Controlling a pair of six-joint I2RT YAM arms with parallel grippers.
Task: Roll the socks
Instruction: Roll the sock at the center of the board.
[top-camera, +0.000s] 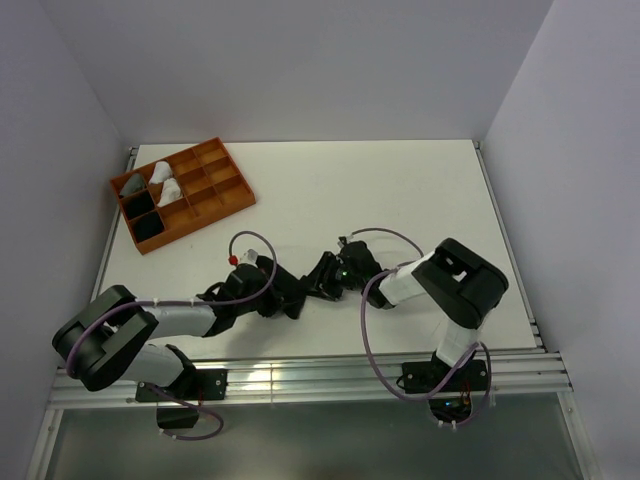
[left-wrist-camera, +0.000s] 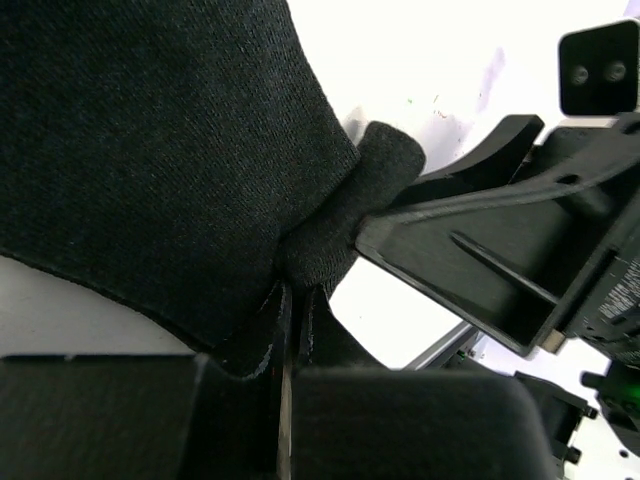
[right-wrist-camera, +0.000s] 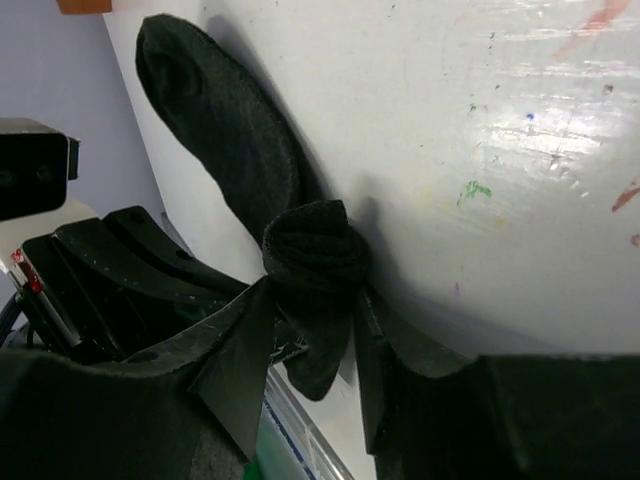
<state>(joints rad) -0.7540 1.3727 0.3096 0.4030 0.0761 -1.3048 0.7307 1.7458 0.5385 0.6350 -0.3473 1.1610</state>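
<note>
left gripper (left-wrist-camera: 288, 305) clenched on black sock (left-wrist-camera: 150, 150) | right gripper (right-wrist-camera: 312, 335) grasping its rolled end

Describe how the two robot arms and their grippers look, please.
Both arms have bulky black joint housings. The left arm has a silver-grey link, the right arm a white one. A thin purple cable loops beside each. The left gripper and right gripper are matte black, flat and angular.
</note>
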